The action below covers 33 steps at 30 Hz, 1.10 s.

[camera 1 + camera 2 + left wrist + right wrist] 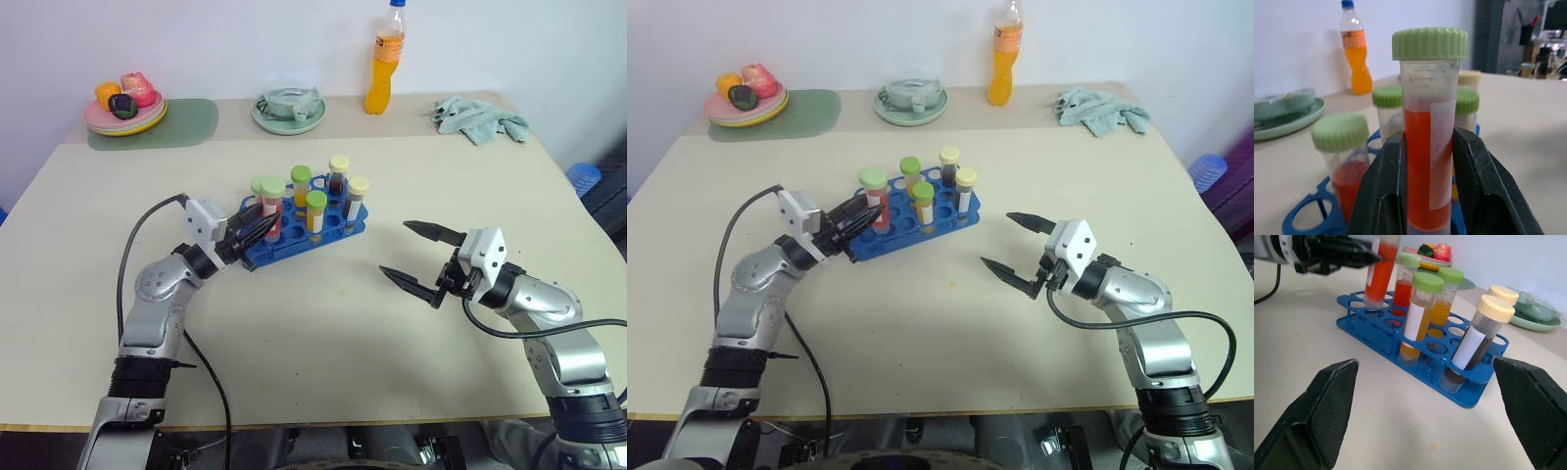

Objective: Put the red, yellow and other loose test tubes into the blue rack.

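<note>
The blue rack (290, 247) stands mid-table with several capped test tubes upright in it: yellow ones with green caps (315, 211), brown ones with cream caps (358, 197) and a red one (1347, 164). My left gripper (260, 230) is shut on another red test tube with a green cap (1430, 147). It holds this tube slightly tilted over the rack's left end. The tube's lower end is at the top tier's holes (1371, 301); I cannot tell whether it is inside one. My right gripper (396, 248) hangs open and empty to the right of the rack.
At the back stand a tall orange drink bottle (385, 64), a round green plate (289, 116), a plate of toy fruit (124, 110) on a green mat, and a crumpled cloth (480, 119). A blue object (585, 177) lies beyond the table's right edge.
</note>
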Motion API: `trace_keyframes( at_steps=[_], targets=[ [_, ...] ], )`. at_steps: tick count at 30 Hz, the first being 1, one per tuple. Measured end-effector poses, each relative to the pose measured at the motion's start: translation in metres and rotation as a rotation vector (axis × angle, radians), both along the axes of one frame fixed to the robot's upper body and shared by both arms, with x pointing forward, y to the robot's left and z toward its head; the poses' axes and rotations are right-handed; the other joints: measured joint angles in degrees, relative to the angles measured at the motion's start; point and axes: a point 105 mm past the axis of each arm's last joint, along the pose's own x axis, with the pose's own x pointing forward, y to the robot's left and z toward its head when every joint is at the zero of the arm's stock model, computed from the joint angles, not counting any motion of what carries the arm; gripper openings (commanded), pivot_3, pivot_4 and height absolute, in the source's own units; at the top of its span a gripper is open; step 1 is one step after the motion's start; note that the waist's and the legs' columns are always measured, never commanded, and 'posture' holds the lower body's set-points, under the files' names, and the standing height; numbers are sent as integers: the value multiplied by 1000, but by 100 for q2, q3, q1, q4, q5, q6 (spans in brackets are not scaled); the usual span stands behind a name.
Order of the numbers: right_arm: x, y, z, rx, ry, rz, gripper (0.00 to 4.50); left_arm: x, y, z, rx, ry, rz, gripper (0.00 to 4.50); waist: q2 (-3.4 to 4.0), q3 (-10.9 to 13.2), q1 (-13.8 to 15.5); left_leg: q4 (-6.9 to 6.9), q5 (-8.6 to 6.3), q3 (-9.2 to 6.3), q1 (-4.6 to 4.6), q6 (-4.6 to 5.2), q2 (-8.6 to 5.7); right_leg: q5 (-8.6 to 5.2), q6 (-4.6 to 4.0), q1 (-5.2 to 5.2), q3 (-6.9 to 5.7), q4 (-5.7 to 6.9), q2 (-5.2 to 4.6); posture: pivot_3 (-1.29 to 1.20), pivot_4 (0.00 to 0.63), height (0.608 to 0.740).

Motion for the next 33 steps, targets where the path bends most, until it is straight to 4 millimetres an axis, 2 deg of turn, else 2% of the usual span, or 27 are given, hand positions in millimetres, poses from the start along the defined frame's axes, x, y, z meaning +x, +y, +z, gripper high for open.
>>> trace_keyframes(
  at_steps=[4, 9, 21, 29, 33],
  targets=[
    [1, 0, 0, -2, 9, -1, 4500, 0, -9, -5, 13, -19, -6, 726, 0, 0, -5, 0, 0, 0, 0, 1, 0, 0, 1, 0, 0, 1, 0, 0, 150, 740],
    [2, 1, 3, -5, 3, 6, 4500, 1, -11, -14, 33, -25, 11, 726, 0, 0, 3, 3, 0, 0, 1, 1, 0, 1, 2, 2, -2, 3, 0, 0, 150, 740],
    [2, 1, 3, -9, 17, 15, 4500, -4, -2, -29, 5, 35, 29, 726, 2, -1, -13, 1, -1, 0, 3, 4, 0, 1, 3, 1, -2, 3, 0, 0, 150, 740],
    [3, 1, 4, -9, 12, 21, 4500, -5, -2, -40, 43, 83, 56, 4451, 1, -1, -10, 3, -2, 0, 3, 5, 0, 1, 3, 1, -2, 6, 0, 0, 150, 740],
    [4, 2, 4, -9, 10, 22, 4500, -7, -3, -31, 52, 67, 61, 4451, 1, -1, -12, 2, -2, 0, 3, 5, 0, 1, 3, 1, -2, 5, 0, 0, 150, 740]
  ],
)
